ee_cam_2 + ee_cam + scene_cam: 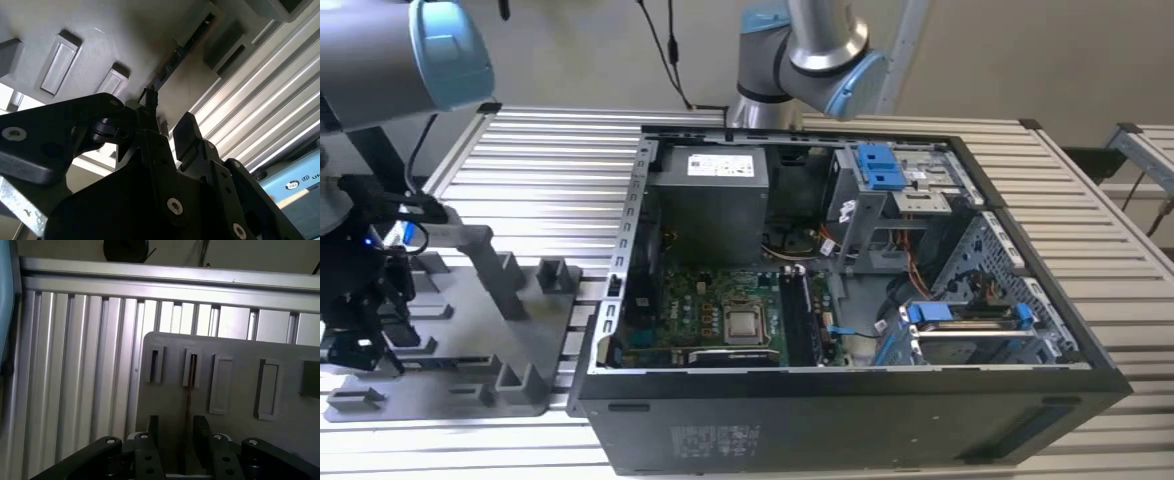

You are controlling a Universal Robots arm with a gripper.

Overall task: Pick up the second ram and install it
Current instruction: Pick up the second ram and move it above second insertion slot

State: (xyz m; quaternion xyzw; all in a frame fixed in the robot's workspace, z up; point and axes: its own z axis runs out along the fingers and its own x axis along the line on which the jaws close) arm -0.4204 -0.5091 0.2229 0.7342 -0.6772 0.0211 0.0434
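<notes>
hand (177,422) is sitting open right now, not gripping anything, with its two fingers (202,432) reaching down on either side of the second ram (189,390). the ram is standing on its edge in a slot of the grey holder (235,347), which is lying on the slatted counter (75,370), off to the exterior view's left of the open computer case (854,430). so the stick isn't picked up yet and nothing is going into the motherboard (720,310).

thing that's bugging me: in the first wrist view the ram is sitting way closer to one finger than the other. i'm guessing that if the hand closes like that, the near finger is hitting first and shoving the stick sideways in its slot, so it's ending up tilted or pinched crooked. it's thin too, so a shallow grip could be letting it slip.
</notes>
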